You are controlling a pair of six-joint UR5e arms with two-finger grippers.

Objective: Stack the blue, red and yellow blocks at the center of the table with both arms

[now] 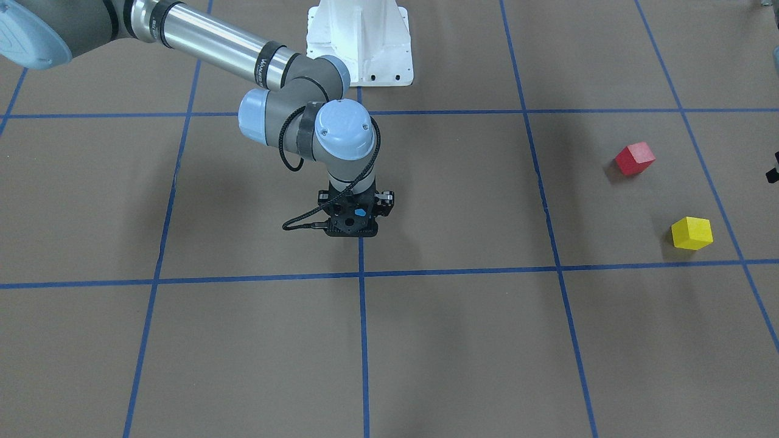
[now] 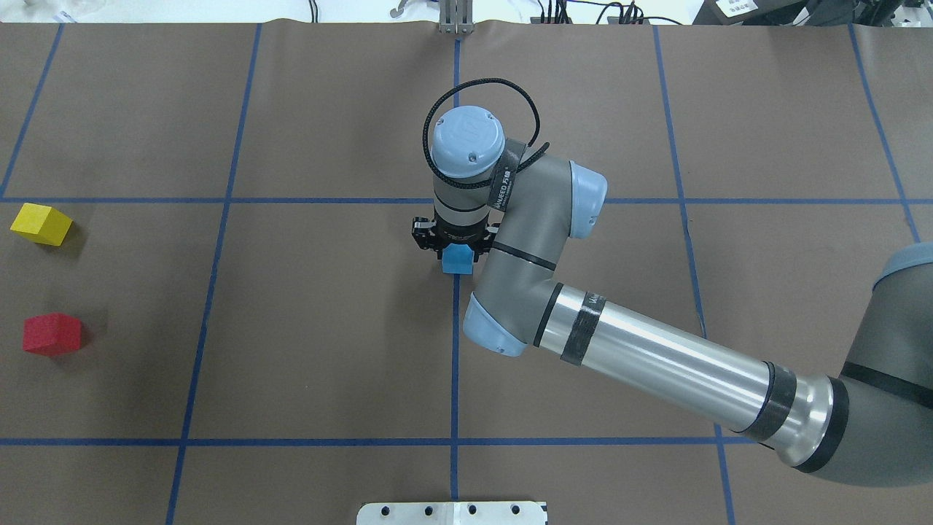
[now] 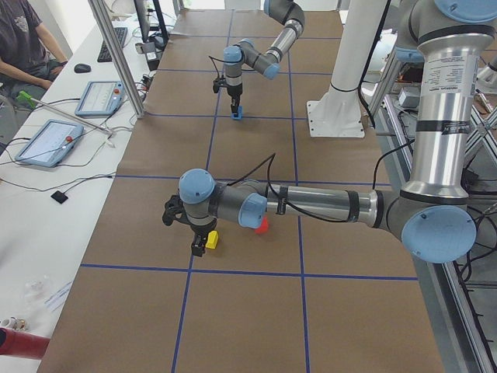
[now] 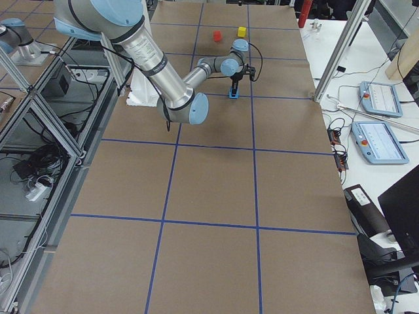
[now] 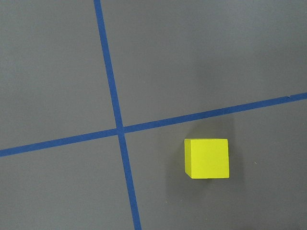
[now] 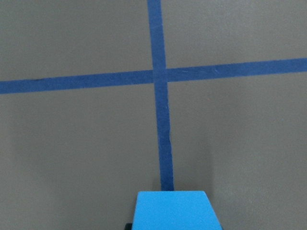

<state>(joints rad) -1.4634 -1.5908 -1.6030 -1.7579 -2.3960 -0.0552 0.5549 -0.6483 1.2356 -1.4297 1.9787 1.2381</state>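
Note:
My right gripper (image 2: pixel 455 246) points straight down over the tape crossing at the middle of the table (image 1: pixel 456 340), opening around the blue block (image 2: pixel 458 259). That block fills the bottom edge of the right wrist view (image 6: pixel 175 211), on the surface. The red block (image 2: pixel 51 334) and the yellow block (image 2: pixel 41 224) lie apart on the table's left side. In the exterior left view my left gripper (image 3: pixel 198 247) hangs just beside the yellow block (image 3: pixel 212 239); I cannot tell whether it is open or shut. The left wrist view shows the yellow block (image 5: pixel 207 158) from above, no fingers.
The white pedestal (image 1: pixel 359 42) stands at the robot's side of the table. A person (image 3: pixel 23 47) sits at a side desk with tablets (image 3: pixel 46 141) beyond the far edge. Aluminium posts (image 3: pixel 116 58) rise along that edge.

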